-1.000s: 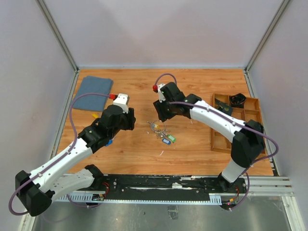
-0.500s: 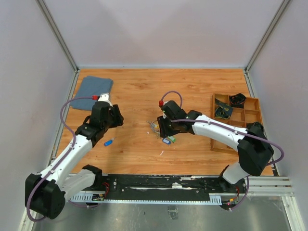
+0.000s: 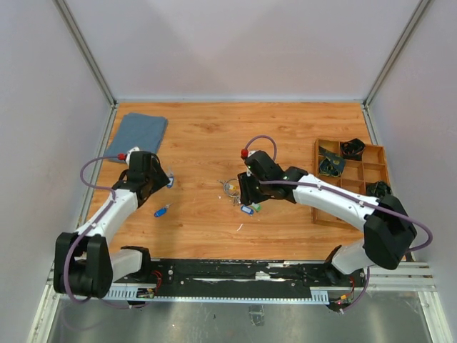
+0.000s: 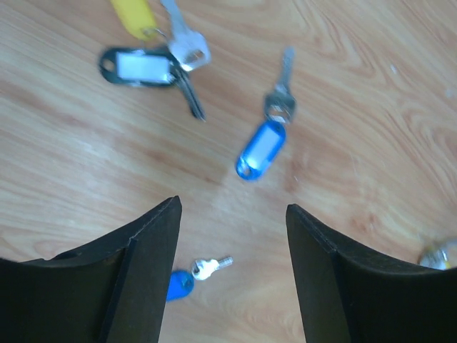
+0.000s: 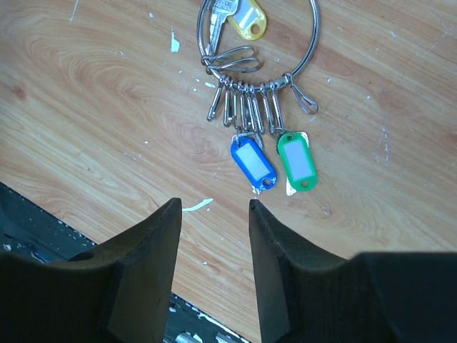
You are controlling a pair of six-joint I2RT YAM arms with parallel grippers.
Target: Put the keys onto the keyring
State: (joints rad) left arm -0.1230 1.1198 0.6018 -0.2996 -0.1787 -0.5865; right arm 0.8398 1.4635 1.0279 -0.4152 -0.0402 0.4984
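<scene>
Both grippers spread, holding nothing
The right gripper hovers near the keyring, the left gripper well apart from it; the flat blue-tagged key may skid under closing fingers.

Lots of colours on a brown wood table
The keyring is shiny silver, with a blue tag, a green tag and a yellow tag; the cloth is grey-blue.
</scene>
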